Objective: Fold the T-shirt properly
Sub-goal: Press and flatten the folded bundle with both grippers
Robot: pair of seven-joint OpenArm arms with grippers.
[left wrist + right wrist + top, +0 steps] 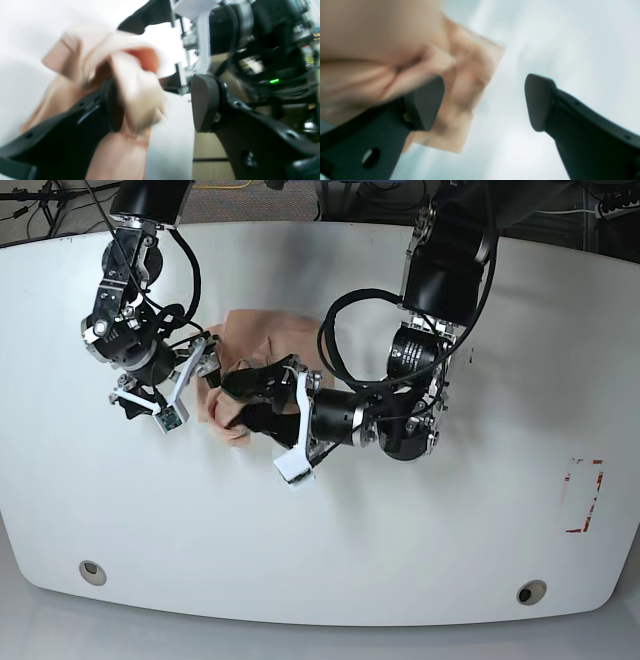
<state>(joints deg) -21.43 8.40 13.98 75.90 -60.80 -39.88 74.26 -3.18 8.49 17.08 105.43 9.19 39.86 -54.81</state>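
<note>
Lying on table: the shirt [262,340] is resting bunched on the white table [400,530], in the upper left part of the base view, between the two grippers.
Shirt shape: it is showing as a crumpled peach bundle; many folds are crossing it, and most of it is being hidden by the arms in the base view.
Shirt in left wrist view: the cloth [130,82] is appearing blurred, bunched up and leaning against the inner side of one finger [113,107].
Shirt in right wrist view: the fabric [382,45] is filling the upper left of the picture, blurred, with a flat corner piece hanging lower against the pale table.
Left gripper: the left gripper [156,105] is standing part open; cloth is touching one pad only, and the other pad [203,102] is staying clear of it, so nothing is being pinched.
Right gripper: the right gripper [483,102] is spread wide; the shirt is lying just behind one finger [425,105], and the other finger [540,102] is facing bare table. It is holding nothing.
Arms in base view: the left gripper [255,395] is reaching over the shirt from the right side of the picture, and the right gripper [200,365] is sitting at the shirt's left edge.
Table edge: a red mark [585,495] is showing near the right rim, well apart from the shirt.
</note>
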